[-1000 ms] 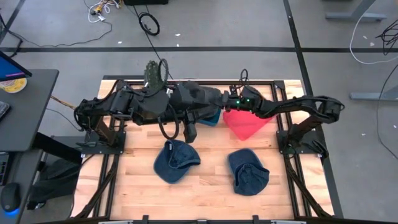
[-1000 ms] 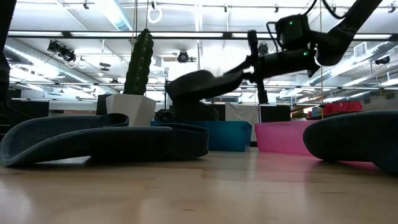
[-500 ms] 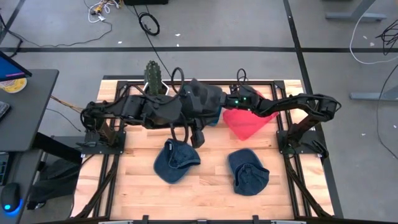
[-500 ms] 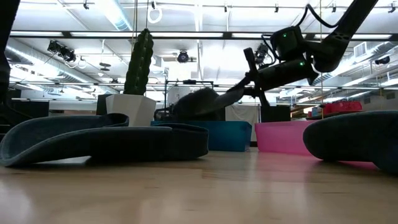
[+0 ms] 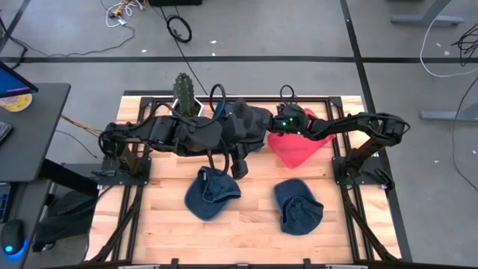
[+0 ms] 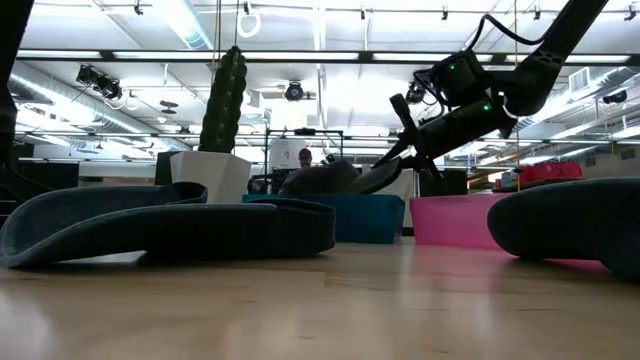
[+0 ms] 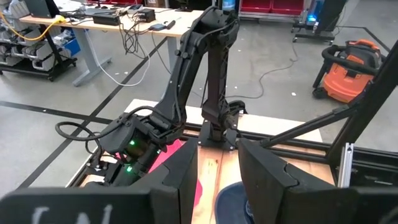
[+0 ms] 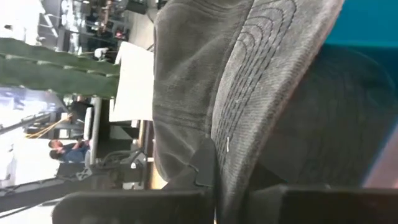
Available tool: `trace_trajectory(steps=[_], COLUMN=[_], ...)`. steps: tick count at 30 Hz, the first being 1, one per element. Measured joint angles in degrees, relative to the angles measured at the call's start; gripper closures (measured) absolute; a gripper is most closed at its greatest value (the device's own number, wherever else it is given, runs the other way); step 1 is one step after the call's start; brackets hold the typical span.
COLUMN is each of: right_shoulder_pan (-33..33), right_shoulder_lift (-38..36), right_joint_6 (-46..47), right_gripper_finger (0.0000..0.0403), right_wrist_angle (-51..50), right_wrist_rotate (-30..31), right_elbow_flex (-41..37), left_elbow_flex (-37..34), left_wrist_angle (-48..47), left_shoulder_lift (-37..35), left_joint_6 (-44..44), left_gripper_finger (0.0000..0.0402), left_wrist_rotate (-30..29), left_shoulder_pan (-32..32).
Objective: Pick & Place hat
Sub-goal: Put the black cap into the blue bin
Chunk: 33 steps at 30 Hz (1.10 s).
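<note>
Two hats are laid on the table (image 5: 168, 232) front: one hat (image 5: 210, 193) left, other hat (image 5: 298, 206) right. Behind them, at the back edge, cactus pot (image 5: 184, 93) left, one bin (image 6: 365, 216) mid, second bin (image 5: 299, 148) right.

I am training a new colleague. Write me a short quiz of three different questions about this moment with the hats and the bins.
1. True or false: the right gripper is shut on the grey hat.
2. How many blue hats lie on the wooden table?
A. one
B. two
C. three
3. Fill in: in the low view the grey hat is just above the ____ bin, which stands beside the pink bin.

Key
1. True: the brim sits between the fingers in the right wrist view.
2. B: the second blue hat lies to the right of the first.
3. Blue.
</note>
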Motion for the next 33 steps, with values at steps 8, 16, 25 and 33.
trace_trajectory(steps=[8, 16, 25, 33], right_shoulder_pan=[0.03, -0.17, -2.0, -3.75], right_shoulder_lift=[0.0, 0.09, 0.09, -0.62], right_joint_6=[0.26, -1.4, -3.34, 0.04], right_gripper_finger=[0.0388, 0.0284, 0.0122, 0.0079], right_wrist_angle=[-2.94, -3.5, -5.22, -7.82], right_wrist_rotate=[0.66, -3.56, -11.69, -16.88], right_elbow_flex=[0.0, 1.31, 3.51, 3.89], left_elbow_flex=[0.0, 0.0, 0.0, 0.0], left_wrist_angle=[0.02, 0.0, 0.02, 0.02], left_shoulder_lift=[0.0, 0.0, 0.0, 0.0], left_joint_6=[-0.02, -0.04, -0.04, -0.13], left_gripper_finger=[0.0282, 0.0282, 0.0282, 0.0282], left_wrist_rotate=[-0.04, -0.02, -0.04, -0.06], left_shoulder_pan=[0.02, 0.0, 0.0, 0.0])
